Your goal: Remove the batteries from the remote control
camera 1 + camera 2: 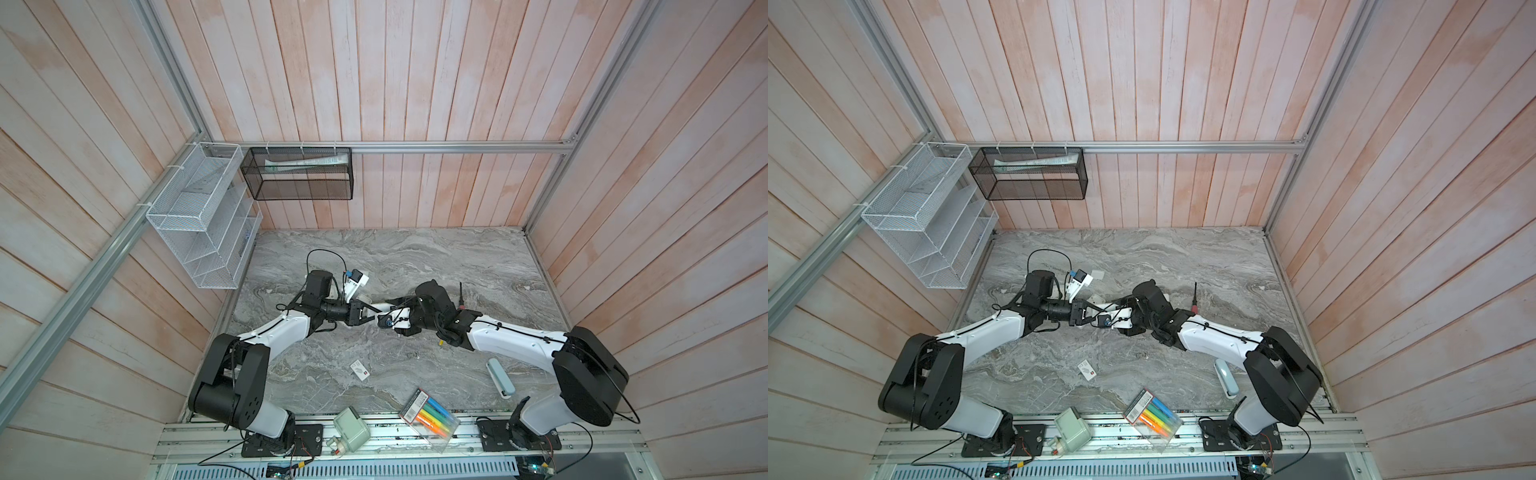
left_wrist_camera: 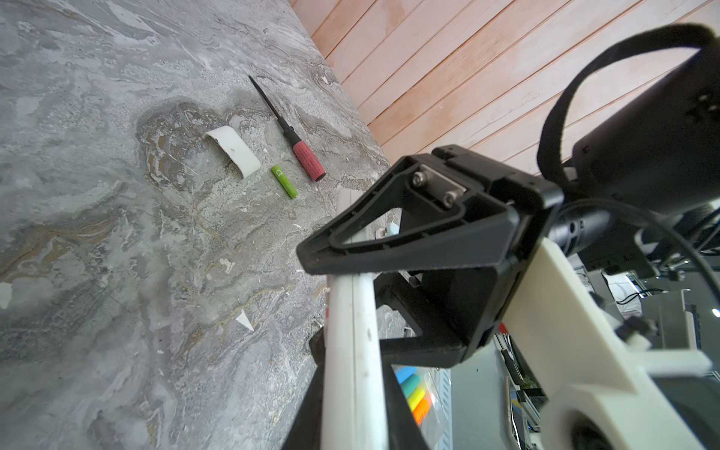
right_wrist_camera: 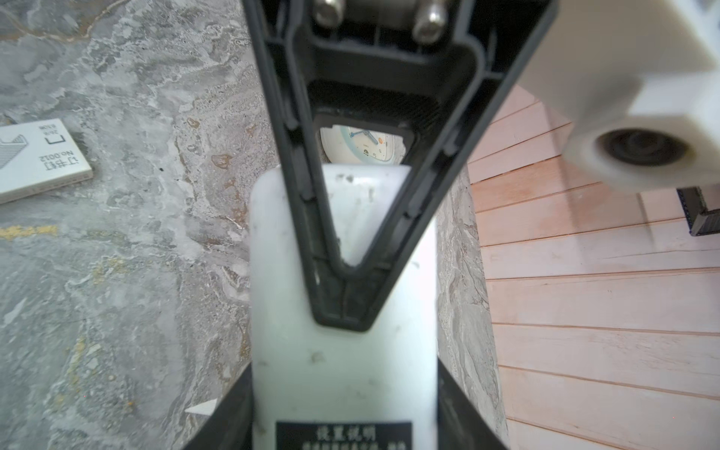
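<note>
Grey marble bench point(image 1: 457, 266), plank walls point(image 1: 415, 83); left fingers point(image 2: 306, 422) pinched the white remote control point(image 3: 343, 370), right fingers point(image 3: 343, 307) straddled its other end, clamped or not I couldn't tell. Best to close squarely, no twisting it out of left's hold. One battery point(image 2: 284, 182), slim, yellow-green, lay on bench between cover point(image 2: 233, 154) and screwdriver point(image 2: 307, 157)

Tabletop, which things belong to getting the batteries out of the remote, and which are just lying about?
Job: remote control, green battery, white battery cover, perhaps the screwdriver.
Lying about: marker pens, staple box, pale blue case.
</note>
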Available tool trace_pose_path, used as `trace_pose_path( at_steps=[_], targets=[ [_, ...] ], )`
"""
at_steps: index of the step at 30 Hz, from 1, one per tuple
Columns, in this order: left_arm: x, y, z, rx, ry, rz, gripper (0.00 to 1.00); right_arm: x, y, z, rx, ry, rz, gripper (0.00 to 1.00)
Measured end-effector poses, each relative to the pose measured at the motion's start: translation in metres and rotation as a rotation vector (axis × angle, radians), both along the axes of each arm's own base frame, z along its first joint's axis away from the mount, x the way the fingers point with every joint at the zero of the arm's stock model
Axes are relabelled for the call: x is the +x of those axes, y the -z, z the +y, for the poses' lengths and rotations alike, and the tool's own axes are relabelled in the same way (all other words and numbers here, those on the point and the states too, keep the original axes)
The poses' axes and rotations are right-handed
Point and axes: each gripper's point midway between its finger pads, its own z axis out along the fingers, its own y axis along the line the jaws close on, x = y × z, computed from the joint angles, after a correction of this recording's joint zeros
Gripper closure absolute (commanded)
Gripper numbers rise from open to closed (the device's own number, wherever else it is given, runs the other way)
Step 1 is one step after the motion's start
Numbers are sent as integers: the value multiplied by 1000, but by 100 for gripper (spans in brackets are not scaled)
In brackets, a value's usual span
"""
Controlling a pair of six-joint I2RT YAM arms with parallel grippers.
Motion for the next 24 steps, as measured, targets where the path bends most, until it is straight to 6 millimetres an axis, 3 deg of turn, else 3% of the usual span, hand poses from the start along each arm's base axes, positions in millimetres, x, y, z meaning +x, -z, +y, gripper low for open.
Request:
trace_pose_path(
  at_steps=[4, 5, 6, 7, 15, 24],
  targets=[
    [0, -1, 0, -4, 2, -9, 65, -1, 1, 0, 1, 4, 11, 70],
    [1, -2, -1, -7, 5, -18, 56, -1, 2, -1, 0, 7, 19, 70],
    [2, -4, -1, -10, 5, -26, 41, -2, 3, -1, 0, 9, 30, 71],
    [2, -4, -1, -13, 4, -25, 2, -3, 4, -1, -1, 9, 38, 71],
    [13, -8, 5, -6, -43, -53, 0, -15, 18, -6, 9, 38, 164, 71],
    [47, -32, 52, 99, -370, -190, 0, -24, 38, -14, 15, 157, 365, 71]
  ],
)
